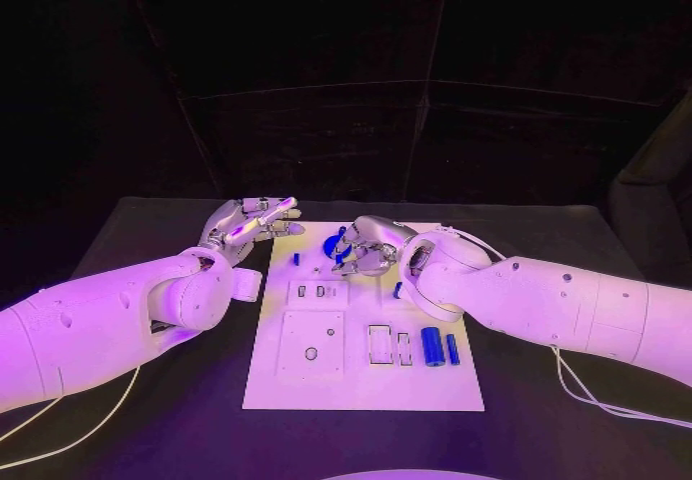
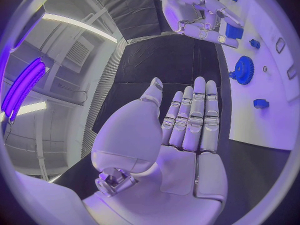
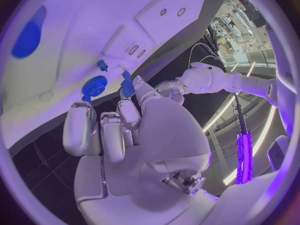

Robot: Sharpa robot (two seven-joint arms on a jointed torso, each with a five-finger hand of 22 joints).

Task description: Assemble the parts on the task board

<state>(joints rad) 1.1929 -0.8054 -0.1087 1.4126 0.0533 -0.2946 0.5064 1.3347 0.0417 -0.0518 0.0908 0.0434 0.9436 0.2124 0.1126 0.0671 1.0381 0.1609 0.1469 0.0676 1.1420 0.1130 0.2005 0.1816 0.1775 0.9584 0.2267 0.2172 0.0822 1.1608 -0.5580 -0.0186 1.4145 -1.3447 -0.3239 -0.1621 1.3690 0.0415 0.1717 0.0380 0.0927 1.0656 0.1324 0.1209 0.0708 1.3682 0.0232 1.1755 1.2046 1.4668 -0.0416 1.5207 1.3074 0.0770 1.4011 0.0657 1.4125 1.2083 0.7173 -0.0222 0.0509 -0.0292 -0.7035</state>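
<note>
A: Starting at the left, the left hand [image 1: 257, 224] hangs over the far left edge of the task board [image 1: 433, 395], palm bare, fingers straight and side by side, thumb apart. It holds nothing. By the look of it, it is parked there to stay clear while the other hand works.

B: And just beyond its fingertips?

A: In the left wrist view the blue gear [image 2: 242, 70] sits on the board close to those fingertips, with a small blue peg [image 2: 261, 103] near it. Both lie free.

B: Then the middle.

A: The right hand [image 1: 369, 247] is over the board's far end, fingers curled down. In the right wrist view a small blue block [image 3: 127, 87] sits at its fingertips [image 3: 137, 81]; the hand seems to be pinching it, though the contact is partly hidden. The curl suits lowering a small part into a socket, probably one of the pale slots [image 1: 315, 291] just nearer the robot.

B: Further right?

A: A blue cylinder [image 1: 433, 346] and a thinner blue bar [image 1: 451, 348] lie side by side on the near right of the board, untouched, so most of the assembly looks undone.

B: The setting?

A: A black table [image 1: 577, 400], matte, under violet light, with dark panels behind.
</note>
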